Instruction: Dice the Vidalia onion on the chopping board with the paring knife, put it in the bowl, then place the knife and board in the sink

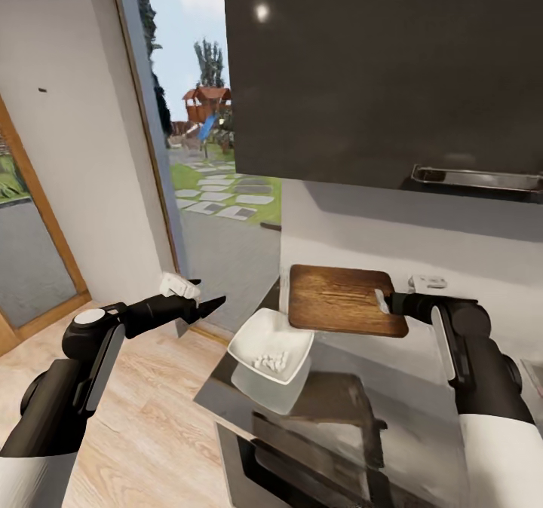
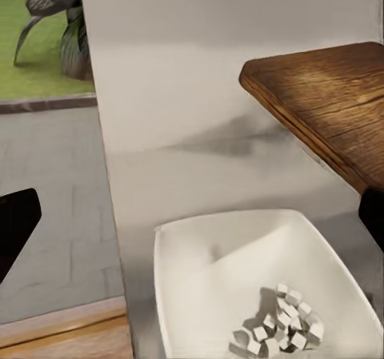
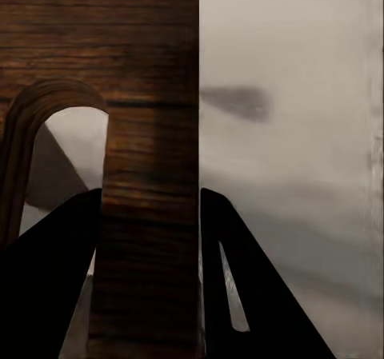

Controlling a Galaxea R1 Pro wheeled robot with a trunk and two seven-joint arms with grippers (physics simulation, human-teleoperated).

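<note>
Dark brown wood, the chopping board (image 1: 343, 299) hangs in the air above the grey countertop (image 1: 422, 410), held by the right gripper (image 1: 392, 303) at its slot-handle end. From the head view the board looks roughly level, close to the wall under the dark upper cabinet (image 1: 377, 71). The right wrist view adds the grip itself: the two black fingers (image 3: 48, 287) are closed on either side of the strip of wood beside the slot, pressed against it.

A white bowl (image 1: 270, 346) sits at the near corner of the countertop, below and to the left of the board. Small pale diced pieces (image 1: 271, 360) lie in it; the left wrist view shows them (image 2: 280, 327) more clearly as a little heap of cubes against one side of the bowl (image 2: 200, 279), with the board's corner (image 2: 328, 103) above.

The left gripper (image 1: 205, 306) hovers out past the counter's end, over the wood floor (image 1: 151, 433), with nothing between its fingers, which are spread wide apart.
</note>
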